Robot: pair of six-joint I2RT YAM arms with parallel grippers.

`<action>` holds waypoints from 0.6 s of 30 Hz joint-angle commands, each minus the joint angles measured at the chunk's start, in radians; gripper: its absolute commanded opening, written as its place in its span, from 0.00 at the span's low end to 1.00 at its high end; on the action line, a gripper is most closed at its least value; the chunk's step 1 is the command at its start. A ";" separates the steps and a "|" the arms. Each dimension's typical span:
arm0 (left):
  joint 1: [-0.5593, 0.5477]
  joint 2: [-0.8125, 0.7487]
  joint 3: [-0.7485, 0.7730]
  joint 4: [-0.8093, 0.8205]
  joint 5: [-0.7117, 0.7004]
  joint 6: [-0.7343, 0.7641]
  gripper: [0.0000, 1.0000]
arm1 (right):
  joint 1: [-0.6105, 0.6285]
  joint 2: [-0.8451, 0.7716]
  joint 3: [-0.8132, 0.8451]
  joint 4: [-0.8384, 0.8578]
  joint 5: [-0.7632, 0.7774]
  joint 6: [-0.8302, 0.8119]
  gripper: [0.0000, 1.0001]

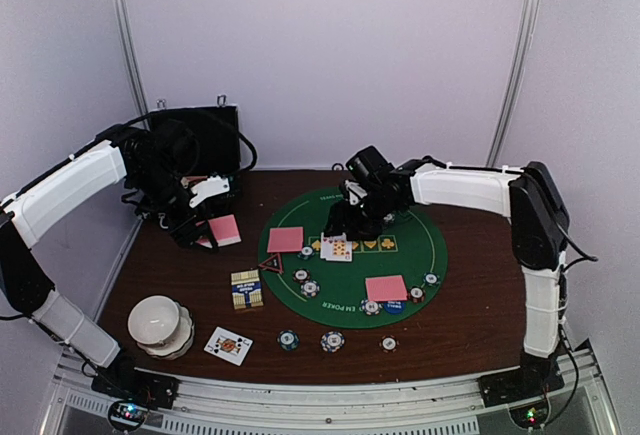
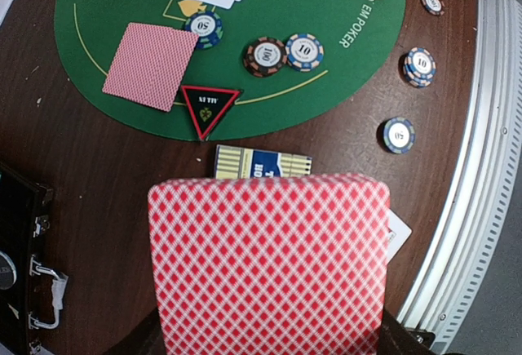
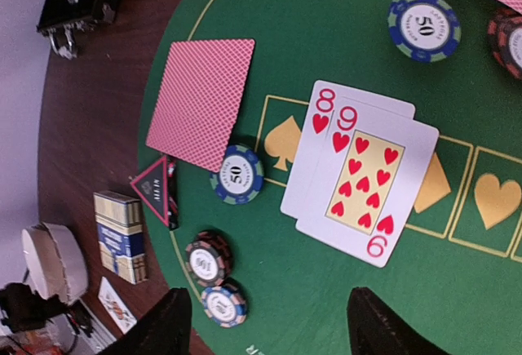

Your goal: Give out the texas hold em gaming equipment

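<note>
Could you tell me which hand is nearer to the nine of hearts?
The right. The right hand hovers above the nine of hearts on the green mat; the left hand sits off the mat, holding pink-backed cards.

Soft, even overhead light keeps the green felt mat [image 1: 425,240] bright and crisply printed with only faint shadows, while beyond the mat the wrist views bow straight edges and the near pink-backed card [image 2: 269,265] looms oversized.

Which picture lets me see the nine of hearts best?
The right wrist view: the nine of hearts lies whole and large there, every heart countable, overlapping an eight. The left wrist view cuts it off at the top edge; the top view shows it tiny.
</note>
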 commanded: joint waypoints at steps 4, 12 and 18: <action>0.002 -0.004 0.029 0.013 0.018 0.005 0.00 | 0.007 0.120 0.077 -0.051 -0.021 0.017 0.35; 0.002 0.005 0.038 0.012 0.023 0.006 0.00 | -0.009 0.221 0.089 -0.013 -0.050 0.061 0.26; 0.002 0.002 0.038 0.011 0.017 0.007 0.00 | -0.051 0.265 0.081 0.015 -0.028 0.073 0.21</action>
